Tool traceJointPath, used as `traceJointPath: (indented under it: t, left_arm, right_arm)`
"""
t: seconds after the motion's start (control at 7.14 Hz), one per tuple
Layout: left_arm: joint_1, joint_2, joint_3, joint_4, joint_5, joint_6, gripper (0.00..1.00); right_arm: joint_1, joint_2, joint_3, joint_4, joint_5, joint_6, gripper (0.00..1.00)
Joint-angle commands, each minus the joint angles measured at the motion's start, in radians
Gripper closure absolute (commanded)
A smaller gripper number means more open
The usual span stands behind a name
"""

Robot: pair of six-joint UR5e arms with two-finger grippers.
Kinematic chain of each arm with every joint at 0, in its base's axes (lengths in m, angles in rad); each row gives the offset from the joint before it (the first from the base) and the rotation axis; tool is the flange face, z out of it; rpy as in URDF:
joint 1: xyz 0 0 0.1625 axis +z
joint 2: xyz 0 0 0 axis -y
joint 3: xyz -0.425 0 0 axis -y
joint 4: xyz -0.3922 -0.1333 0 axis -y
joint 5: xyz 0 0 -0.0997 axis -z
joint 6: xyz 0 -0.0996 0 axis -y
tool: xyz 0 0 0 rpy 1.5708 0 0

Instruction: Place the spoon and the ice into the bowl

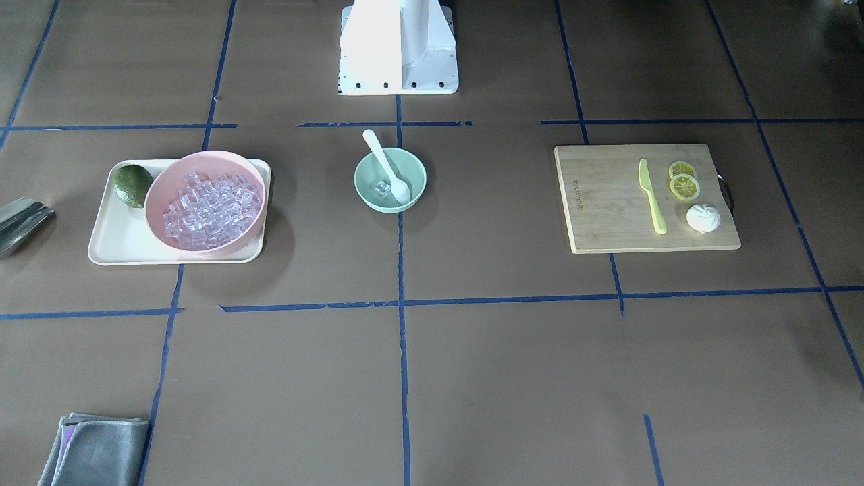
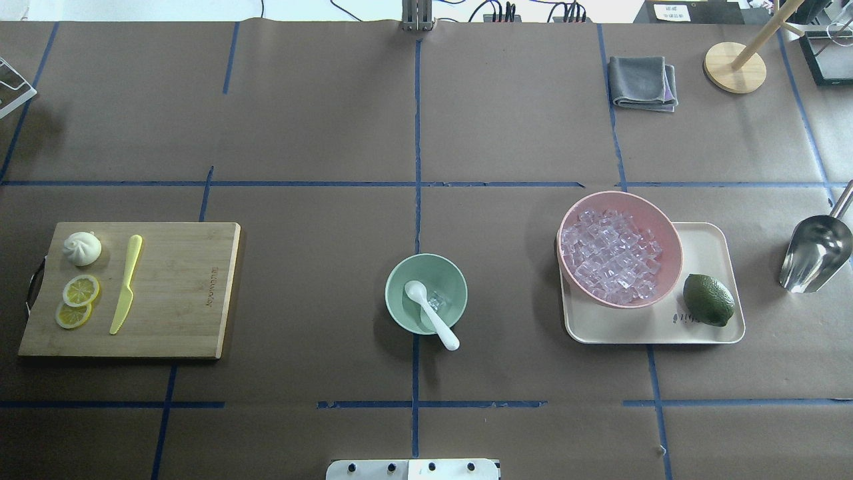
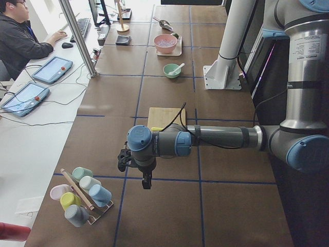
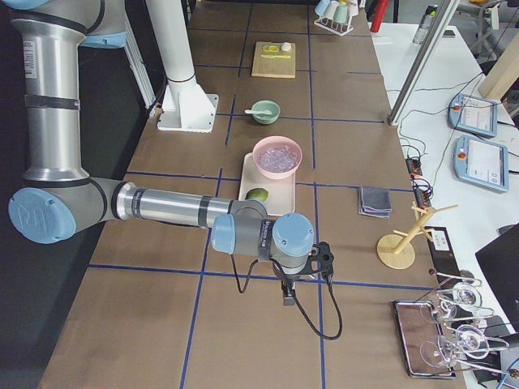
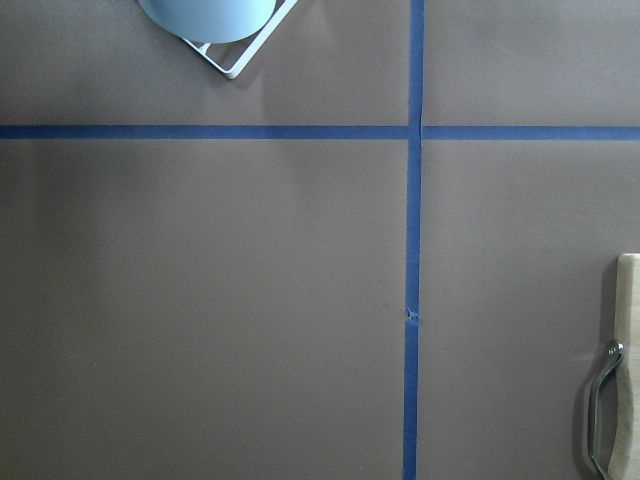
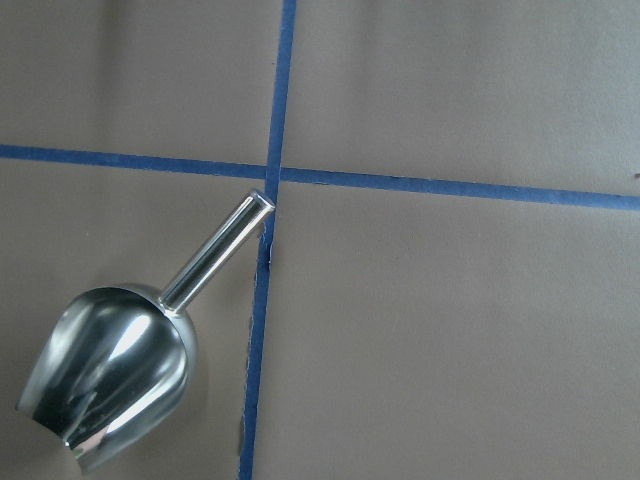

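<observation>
The pale green bowl stands mid-table; it also shows in the overhead view. The white spoon lies in it, scoop end down inside and handle resting over the rim towards the robot. A clear ice cube lies on the bowl's floor beside the spoon's scoop. My left gripper hangs over the table's left end, far from the bowl. My right gripper hangs over the right end. Both show only in the side views, so I cannot tell whether they are open or shut.
A pink bowl full of ice cubes and an avocado sit on a cream tray. A metal scoop lies right of it. A cutting board holds a yellow-green knife. A grey cloth lies far right.
</observation>
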Motion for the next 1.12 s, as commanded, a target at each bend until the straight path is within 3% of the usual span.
traceJointPath:
  t: [0.0,0.98]
  left_arm:
    - [0.0,0.001,-0.001,0.001,0.0,0.001,0.0]
    - [0.0,0.001,0.014,0.001,-0.009,0.009,0.0]
  right_arm:
    - [0.001,-0.011,0.019,-0.001,0.001,0.047,0.0]
    - [0.001,-0.008,0.022,-0.001,0.01,0.05,0.0]
